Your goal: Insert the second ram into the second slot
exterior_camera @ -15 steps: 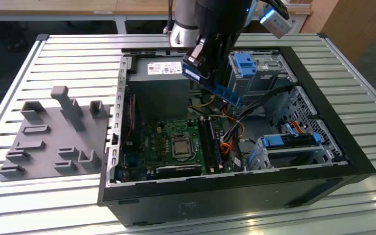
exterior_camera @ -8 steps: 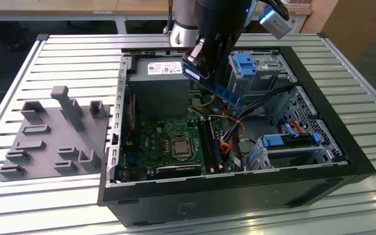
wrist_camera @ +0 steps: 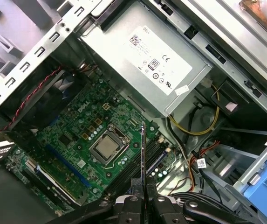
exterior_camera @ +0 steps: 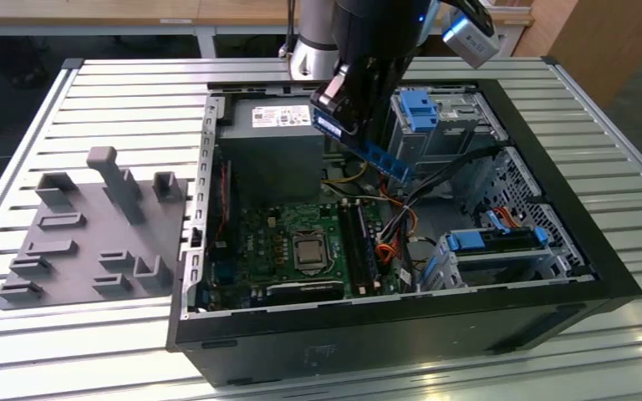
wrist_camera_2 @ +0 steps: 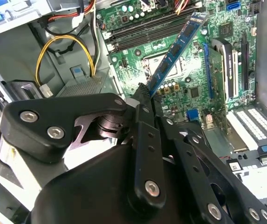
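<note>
Gripper [wrist_camera_2: 141, 93] pinching ram [wrist_camera_2: 177, 46] near its middle. Ram held in air inside open case [exterior_camera: 594, 259], tilted, one end pointing down toward motherboard [exterior_camera: 265, 242], apart from it. In first wrist view ram [wrist_camera: 143, 154] edge-on, over slots [wrist_camera: 157, 156]. Step judged: approach and alignment; ram not yet seated. Seating calls for ram levelled, edge parallel over second slot, straight press.

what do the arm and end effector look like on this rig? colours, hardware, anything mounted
The arm is glossy black near the wrist, with a silver-grey cylindrical section behind it and a small blue light. A silver box-shaped unit is mounted beside the wrist. The end effector is matte black: flat linkage bars pinned with silver screw heads, narrowing to two slim fingers.
</note>
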You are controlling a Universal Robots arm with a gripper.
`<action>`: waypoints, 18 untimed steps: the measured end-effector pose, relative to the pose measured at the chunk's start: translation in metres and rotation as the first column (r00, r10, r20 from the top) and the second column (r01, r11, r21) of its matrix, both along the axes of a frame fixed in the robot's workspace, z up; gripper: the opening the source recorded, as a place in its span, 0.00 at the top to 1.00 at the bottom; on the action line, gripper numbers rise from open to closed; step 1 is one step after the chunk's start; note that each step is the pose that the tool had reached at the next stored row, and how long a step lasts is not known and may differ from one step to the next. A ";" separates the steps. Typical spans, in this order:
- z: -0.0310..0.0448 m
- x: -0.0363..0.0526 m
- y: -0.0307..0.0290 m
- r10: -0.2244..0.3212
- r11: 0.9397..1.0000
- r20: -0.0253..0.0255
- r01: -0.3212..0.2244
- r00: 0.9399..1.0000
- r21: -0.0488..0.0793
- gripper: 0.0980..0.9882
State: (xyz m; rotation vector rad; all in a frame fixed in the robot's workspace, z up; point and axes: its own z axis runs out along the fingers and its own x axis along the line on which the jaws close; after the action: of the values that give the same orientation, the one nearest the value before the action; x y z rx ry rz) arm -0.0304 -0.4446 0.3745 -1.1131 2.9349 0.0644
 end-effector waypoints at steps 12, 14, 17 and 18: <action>-0.0002 0.0000 0.0000 -0.040 0.999 0.000 0.040 0.999 0.000 0.96; -0.0003 0.0000 0.0000 -0.046 0.999 0.000 0.046 0.999 0.000 0.96; -0.0004 0.0000 0.0000 -0.055 0.998 0.000 0.055 0.998 0.000 0.96; -0.0004 0.0000 0.0000 -0.058 0.998 0.000 0.058 0.998 0.000 0.96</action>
State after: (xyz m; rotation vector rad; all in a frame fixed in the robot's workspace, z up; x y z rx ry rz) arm -0.0304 -0.4446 0.3741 -1.0273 2.9647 0.0643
